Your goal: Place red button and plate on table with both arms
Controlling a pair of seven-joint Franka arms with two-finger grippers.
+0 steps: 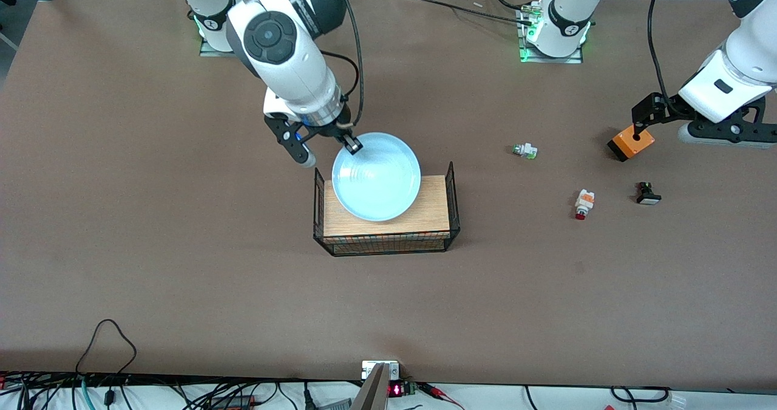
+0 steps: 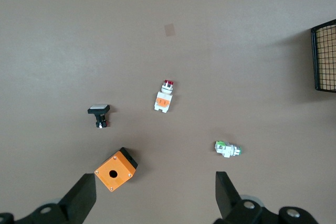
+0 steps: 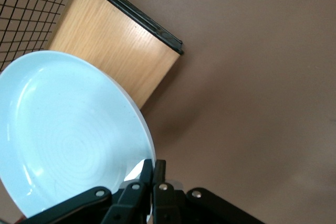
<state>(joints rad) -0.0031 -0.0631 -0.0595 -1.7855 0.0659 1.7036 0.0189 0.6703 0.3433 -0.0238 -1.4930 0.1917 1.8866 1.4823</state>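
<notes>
My right gripper is shut on the rim of the pale blue plate, on the side toward the robots' bases. The plate hangs over the wire basket's wooden board. I cannot tell whether it touches the board. In the right wrist view the fingers pinch the plate at its edge. The red button lies on its side on the table, toward the left arm's end. It also shows in the left wrist view. My left gripper is open and empty, up over the table beside the orange box.
The black wire basket stands mid-table. An orange box with a hole, a black-and-white small part and a white-and-green small part lie near the red button. Cables run along the table's near edge.
</notes>
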